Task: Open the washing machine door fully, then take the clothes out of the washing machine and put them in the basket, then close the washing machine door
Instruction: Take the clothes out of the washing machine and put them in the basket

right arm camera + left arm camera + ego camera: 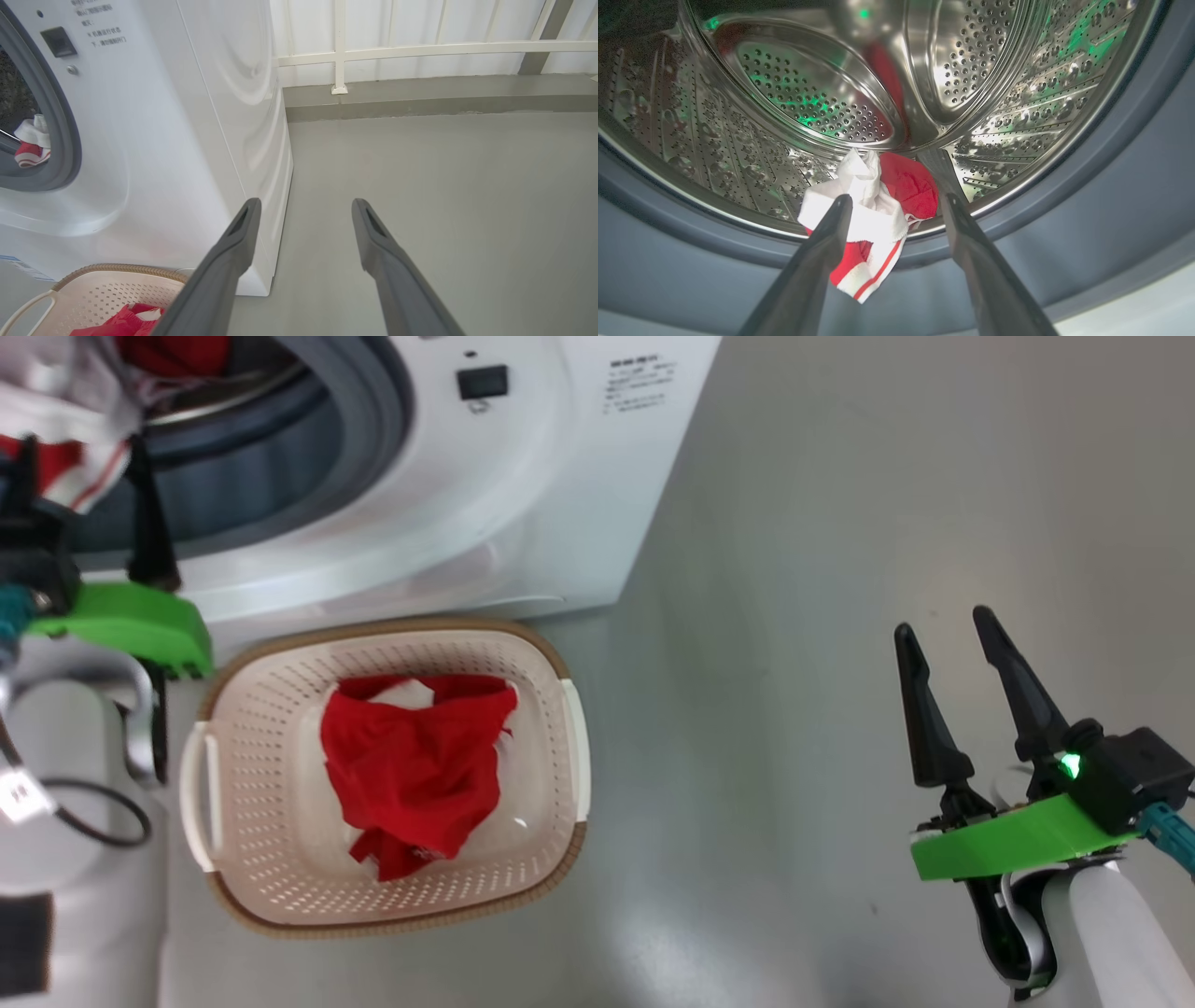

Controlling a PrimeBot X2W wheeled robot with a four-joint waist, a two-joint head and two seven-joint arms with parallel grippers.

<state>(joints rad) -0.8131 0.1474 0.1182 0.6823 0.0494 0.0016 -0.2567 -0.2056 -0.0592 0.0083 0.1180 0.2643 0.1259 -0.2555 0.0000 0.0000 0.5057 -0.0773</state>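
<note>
left gripper (895,198): raised to the mouth of the washing machine (523,476), fingers pointing into the steel drum (808,93).
left fingers: spread wide, released; nothing clamped between them.
red-and-white garment (873,210): bunched at the lower lip of the drum, part of it draped outward over the grey rubber ring (1111,186). White cloth in front, red behind, a red-striped white hem hanging lowest.
garment vs left fingers: lies between and just beyond the two tips in the left wrist view. One finger overlaps its edge there; contact cannot be told.
drum interior: a red smear on the polished back wall above the garment; reflection or cloth cannot be told.
basket (271,728): upright on the floor (840,523), just in front of the machine and below the opening.
red garment (411,765): crumpled in the middle of the basket, a small white patch at its top edge; clear of the rim.
right gripper (943,621): well to the right of machine and basket, over bare floor.
right fingers: parted wide, released, holding nothing.
background, right wrist view: white railing (420,46) above a low grey kerb beyond the machine's side.
</note>
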